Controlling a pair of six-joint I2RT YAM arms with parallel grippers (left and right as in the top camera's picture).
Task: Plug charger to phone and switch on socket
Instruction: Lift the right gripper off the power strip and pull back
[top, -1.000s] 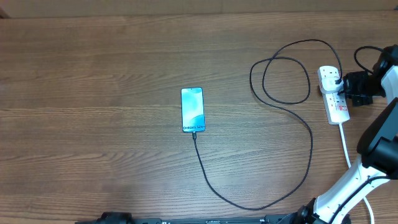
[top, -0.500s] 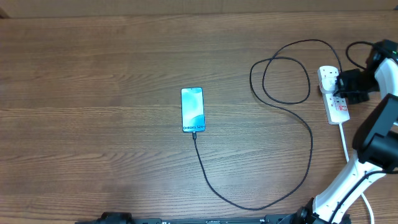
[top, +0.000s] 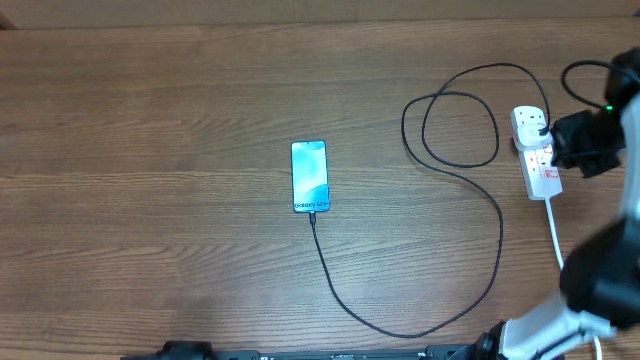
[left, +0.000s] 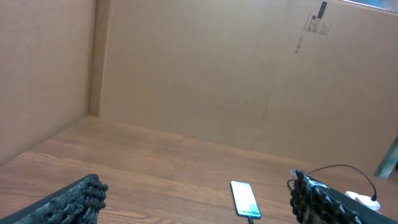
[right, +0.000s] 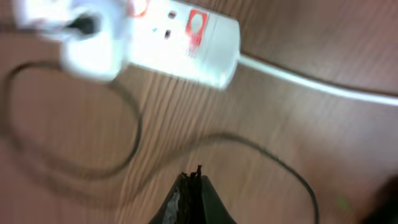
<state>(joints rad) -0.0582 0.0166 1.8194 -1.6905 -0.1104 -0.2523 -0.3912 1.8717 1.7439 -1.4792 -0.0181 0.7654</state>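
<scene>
The phone (top: 309, 176) lies face up mid-table with its blue-teal screen lit; it also shows in the left wrist view (left: 245, 199). The black charger cable (top: 500, 225) runs from the phone's near end, loops right and back, and ends at a plug in the white socket strip (top: 536, 150). In the right wrist view the socket (right: 180, 40) with red markings lies ahead of my right gripper (right: 191, 180), which is shut and empty above the wood. In the overhead view the right gripper (top: 560, 145) sits just right of the socket. My left gripper (left: 196, 196) is open, empty, far from everything.
The socket's thick white cord (top: 556, 235) trails toward the near right edge. Cardboard walls (left: 217, 74) stand behind and left of the wooden table (top: 150, 200). The right arm's white base (top: 545, 330) is at the near right corner.
My right gripper shifted from over the socket's far end slightly right and nearer, off the strip. Phone, cable and left arm have not moved.
</scene>
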